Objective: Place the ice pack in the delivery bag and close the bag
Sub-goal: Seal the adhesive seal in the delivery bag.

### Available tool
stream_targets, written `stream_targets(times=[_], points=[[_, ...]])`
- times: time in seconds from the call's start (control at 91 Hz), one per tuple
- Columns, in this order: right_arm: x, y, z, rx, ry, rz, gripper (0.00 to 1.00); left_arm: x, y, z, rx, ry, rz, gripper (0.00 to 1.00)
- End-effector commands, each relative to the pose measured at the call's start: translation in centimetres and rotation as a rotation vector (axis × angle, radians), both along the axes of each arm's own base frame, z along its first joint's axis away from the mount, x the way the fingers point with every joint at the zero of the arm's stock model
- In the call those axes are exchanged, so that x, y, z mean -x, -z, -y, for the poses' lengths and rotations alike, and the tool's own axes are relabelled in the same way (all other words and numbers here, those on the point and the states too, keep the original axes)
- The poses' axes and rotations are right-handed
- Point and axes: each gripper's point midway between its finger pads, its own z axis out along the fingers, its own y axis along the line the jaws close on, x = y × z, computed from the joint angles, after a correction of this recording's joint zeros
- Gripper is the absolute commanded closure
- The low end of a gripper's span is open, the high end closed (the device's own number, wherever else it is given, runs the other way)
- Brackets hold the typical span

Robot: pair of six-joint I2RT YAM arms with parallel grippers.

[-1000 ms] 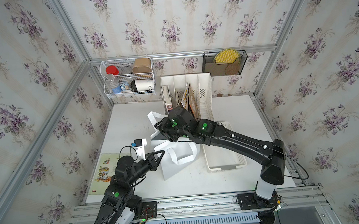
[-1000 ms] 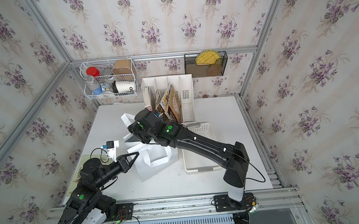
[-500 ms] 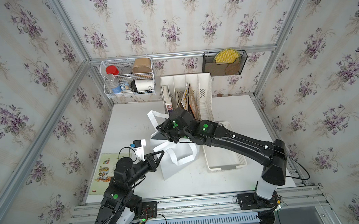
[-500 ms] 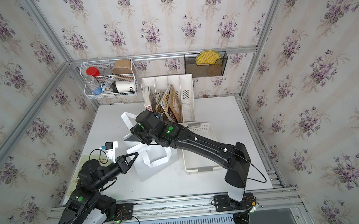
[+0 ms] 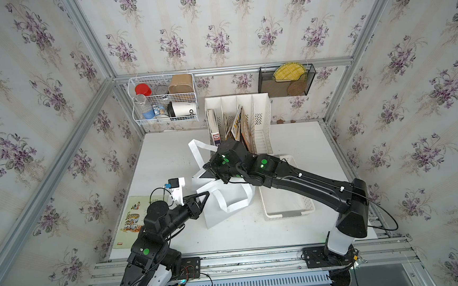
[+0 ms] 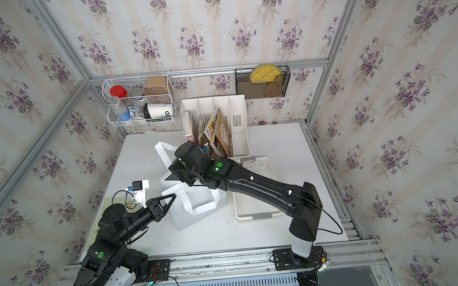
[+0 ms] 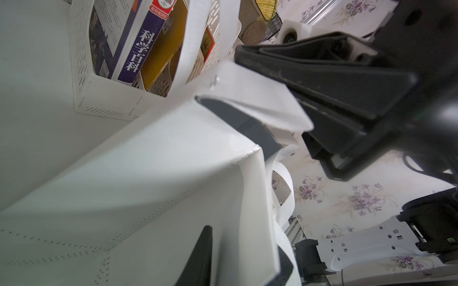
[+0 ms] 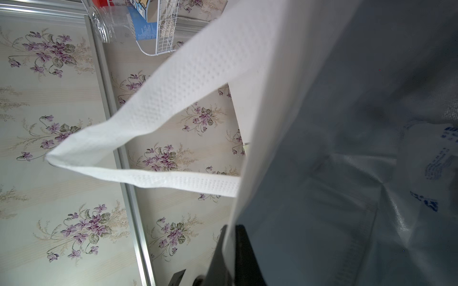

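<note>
Here the right claw (image 5: 205,175) clamps the soft white delivery bag (image 5: 213,216). The left claw (image 5: 205,195) straddles its stitched wall, parted.

- Delivery bag (image 5: 219,216): white matt nonwoven cloth. Its strap handles (image 8: 188,74) are dimple-embossed. The lining (image 8: 347,123) is creased silver foil with a soft sheen.
- Ice pack (image 8: 421,153): smooth pale film with blue print.
- Perforated basket (image 5: 284,203), right: matt white plastic.
- Far-left wire rack (image 5: 165,121): white coated metal.
- Far-right holder (image 5: 266,87): black metal mesh.
- Table (image 5: 162,159): smooth matt white.
</note>
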Motion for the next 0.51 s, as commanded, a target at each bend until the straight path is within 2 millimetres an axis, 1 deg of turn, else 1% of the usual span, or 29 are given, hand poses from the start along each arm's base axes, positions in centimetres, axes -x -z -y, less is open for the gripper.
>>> stream_targets(times=[0.0, 0.132, 0.264, 0.407, 0.494], points=[[-0.2, -1.0, -0.1, -0.021, -0.004, 0.038, 1.0, 0.0, 0.2, -0.4, -0.058, -0.008, 0.04, 0.65], [-0.3, -0.9, 0.0, -0.017, 0.0, 0.039, 1.0, 0.8, 2.1, -0.6, -0.114, 0.019, 0.029, 0.59], [-0.2, -0.9, -0.1, -0.018, -0.006, 0.038, 1.0, 1.6, 3.8, -0.8, -0.137, 0.032, 0.021, 0.57], [-0.1, -0.9, -0.2, -0.017, -0.01, 0.038, 1.0, 2.2, 4.7, -0.9, -0.113, 0.036, 0.031, 0.54], [-0.1, -1.0, -0.3, -0.023, -0.016, 0.038, 1.0, 2.3, 4.7, -0.8, -0.096, 0.039, 0.043, 0.53]])
